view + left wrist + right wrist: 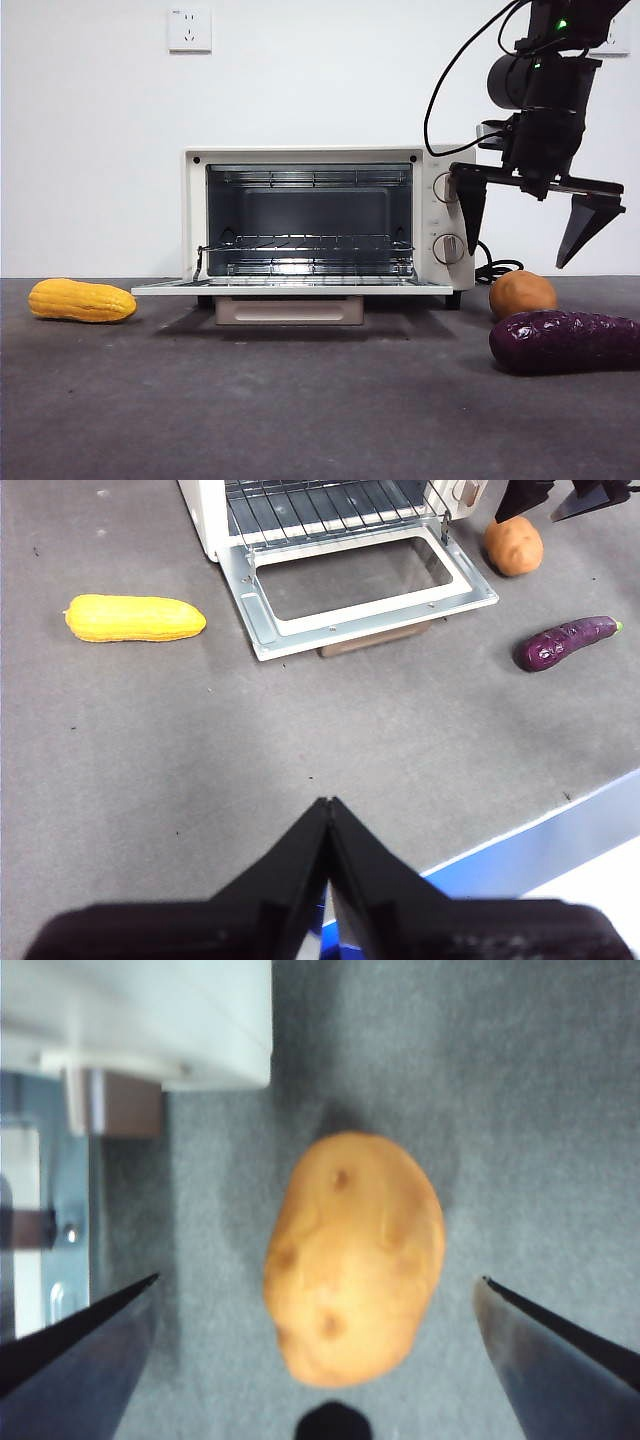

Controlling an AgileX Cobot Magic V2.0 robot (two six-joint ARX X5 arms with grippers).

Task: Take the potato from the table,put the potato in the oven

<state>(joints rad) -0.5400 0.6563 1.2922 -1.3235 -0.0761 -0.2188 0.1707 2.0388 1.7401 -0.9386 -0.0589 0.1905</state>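
The orange-brown potato (521, 294) lies on the dark grey table (300, 410), just right of the cream-white oven (320, 225). The oven door (290, 287) hangs open and flat, showing a wire rack. My right gripper (530, 225) hovers open above the potato, jaws spread wide. In the right wrist view the potato (355, 1258) sits between the jaws, and my right gripper (315, 1305) touches nothing. My left gripper (328, 805) is shut and empty, back near the table's front edge. From there the potato (514, 546) shows beside the oven (330, 520).
A yellow corn cob (82, 300) lies left of the oven. A dark purple vegetable (565, 341) lies in front of the potato, toward the camera. A black cable (495, 268) trails behind the oven. The table's blue front edge (520, 855) shows in the left wrist view.
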